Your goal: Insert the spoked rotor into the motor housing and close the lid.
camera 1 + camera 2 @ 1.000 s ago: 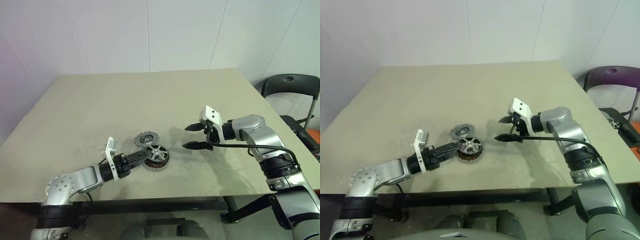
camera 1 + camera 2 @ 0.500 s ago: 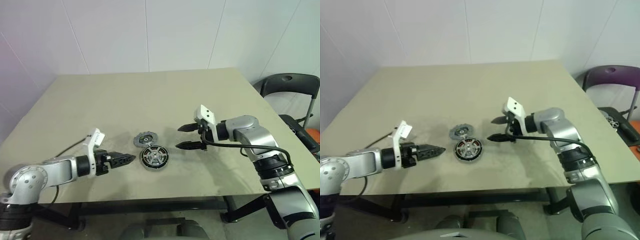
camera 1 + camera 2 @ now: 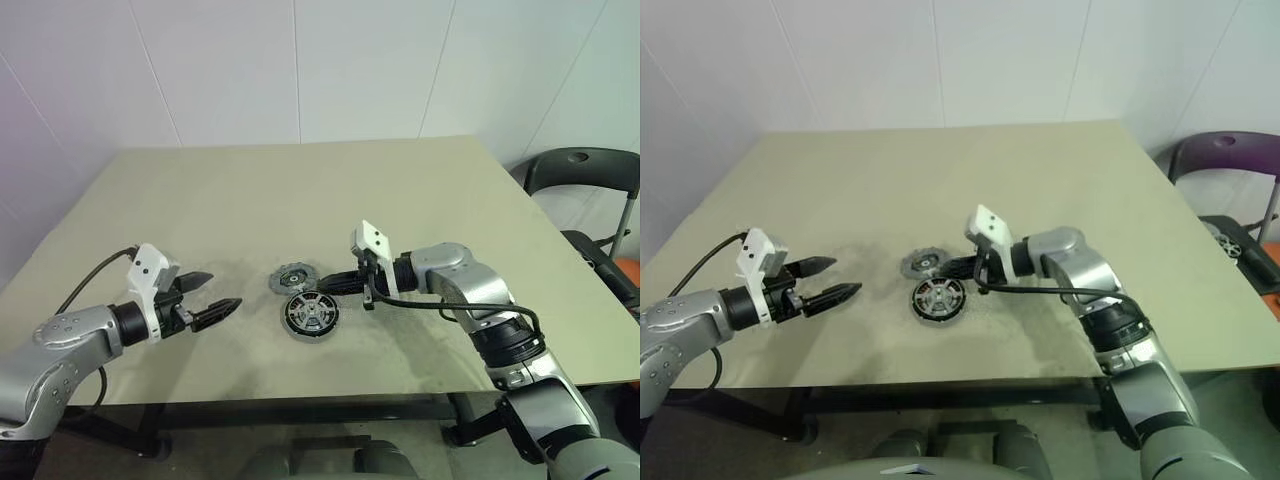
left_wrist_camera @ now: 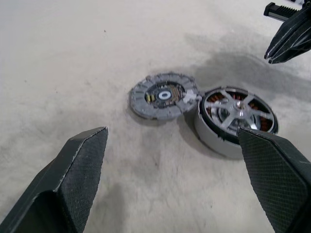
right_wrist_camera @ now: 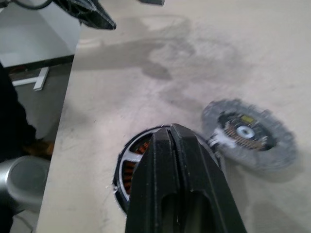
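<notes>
Hovering pinched together and empty over the rotor (image 3: 310, 313), the right gripper (image 3: 334, 284) could shove the housing (image 4: 210, 137) against the lid (image 3: 291, 278); left gripper (image 3: 215, 296) gapes empty.

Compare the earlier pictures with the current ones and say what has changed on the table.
The left gripper let go of the motor housing, now lying flat with the spoked rotor in it, and drew back to the robot's left, fingers open. The right gripper swung in over the housing and shut its fingers on nothing. The lid stayed beside the housing.
</notes>
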Tool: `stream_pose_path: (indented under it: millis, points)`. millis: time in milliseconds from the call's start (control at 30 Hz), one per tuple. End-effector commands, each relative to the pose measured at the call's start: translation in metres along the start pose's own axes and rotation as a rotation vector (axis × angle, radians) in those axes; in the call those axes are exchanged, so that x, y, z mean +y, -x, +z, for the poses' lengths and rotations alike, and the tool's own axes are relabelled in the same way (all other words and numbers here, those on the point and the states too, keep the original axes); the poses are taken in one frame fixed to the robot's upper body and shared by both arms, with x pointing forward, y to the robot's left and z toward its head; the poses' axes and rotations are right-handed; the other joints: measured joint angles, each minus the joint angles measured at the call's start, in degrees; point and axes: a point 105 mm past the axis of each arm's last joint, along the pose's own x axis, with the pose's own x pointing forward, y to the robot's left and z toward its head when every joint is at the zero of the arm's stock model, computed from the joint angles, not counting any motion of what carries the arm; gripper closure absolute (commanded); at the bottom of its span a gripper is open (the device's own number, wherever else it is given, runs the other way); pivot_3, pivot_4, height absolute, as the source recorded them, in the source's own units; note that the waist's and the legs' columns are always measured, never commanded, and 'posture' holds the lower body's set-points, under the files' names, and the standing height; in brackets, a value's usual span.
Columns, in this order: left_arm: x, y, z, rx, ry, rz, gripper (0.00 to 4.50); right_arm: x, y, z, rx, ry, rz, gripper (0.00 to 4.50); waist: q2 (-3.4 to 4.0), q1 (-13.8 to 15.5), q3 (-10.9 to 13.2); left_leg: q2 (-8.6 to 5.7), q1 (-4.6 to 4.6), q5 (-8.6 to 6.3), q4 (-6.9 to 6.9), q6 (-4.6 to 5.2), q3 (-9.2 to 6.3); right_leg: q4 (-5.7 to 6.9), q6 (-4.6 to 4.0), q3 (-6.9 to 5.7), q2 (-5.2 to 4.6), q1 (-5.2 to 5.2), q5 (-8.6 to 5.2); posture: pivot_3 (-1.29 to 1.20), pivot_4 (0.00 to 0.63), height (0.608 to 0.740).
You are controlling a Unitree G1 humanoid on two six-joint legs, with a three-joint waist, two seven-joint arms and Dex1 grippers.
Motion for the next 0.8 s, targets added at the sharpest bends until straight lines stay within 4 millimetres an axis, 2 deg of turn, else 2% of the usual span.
stream_pose_path:
  millis: [33,133,200,400,567,667,733,800]
  points:
    - [-0.003,0.002,0.009,-0.039,-0.049,0.000,0.00,0.007,-0.010,-0.008,0.018,0.006,0.044,4.49,0.00,-0.02,0.00,0.00,0.00,0.00,0.00,0.00,-0.01,0.00,0.04,0.00,0.00,0.00,0.02,0.00,0.000,0.740]
    - [-0.004,0.001,0.007,-0.045,-0.044,0.005,0.00,0.003,-0.017,-0.041,0.151,-0.008,0.034,4.49,0.00,-0.05,0.00,0.00,0.02,0.00,0.02,0.00,-0.01,0.02,0.05,-0.01,0.01,0.02,0.03,0.00,0.000,0.740]
    - [-0.004,0.001,0.005,-0.046,-0.039,0.010,0.00,-0.001,-0.020,-0.050,0.181,-0.027,0.017,4.49,0.02,-0.06,0.01,-0.01,0.04,0.00,0.05,0.00,0.01,0.02,0.05,-0.01,0.01,0.04,0.03,0.00,0.000,0.740]
    - [-0.004,0.002,0.001,-0.046,-0.034,0.021,0.00,-0.006,-0.022,-0.037,0.147,-0.004,0.024,4.49,0.02,-0.16,-0.02,0.03,0.18,0.01,0.09,-0.01,-0.02,0.11,0.04,-0.02,0.08,0.15,0.03,0.00,0.000,0.740]
    - [-0.002,0.003,-0.001,-0.040,-0.034,0.031,0.00,-0.009,-0.021,0.011,-0.033,-0.004,0.039,4.49,0.04,-0.28,0.00,0.03,0.16,0.01,0.14,-0.01,-0.02,0.12,0.03,-0.01,0.07,0.15,0.03,0.00,0.000,0.740]
    - [-0.002,0.002,-0.001,-0.044,-0.033,0.034,0.00,-0.009,-0.026,0.026,-0.085,-0.001,0.043,4.49,0.04,-0.27,0.00,0.03,0.13,0.01,0.08,-0.01,-0.17,0.13,0.06,-0.01,0.08,0.08,0.05,0.00,0.000,0.740]
    - [-0.002,0.001,0.000,-0.047,-0.032,0.035,0.00,-0.010,-0.033,0.025,-0.080,-0.008,0.042,4.49,0.02,-0.23,-0.02,0.03,0.13,0.01,0.00,-0.01,-0.21,0.11,0.07,-0.03,0.07,0.06,0.05,0.00,0.000,0.740]
    - [-0.003,0.001,0.000,-0.049,-0.031,0.034,0.00,-0.008,-0.040,0.007,0.005,0.000,0.052,4.49,0.02,-0.10,-0.01,0.02,0.08,0.00,-0.02,-0.01,-0.23,0.10,0.07,-0.03,0.06,0.01,0.05,0.00,0.000,0.740]
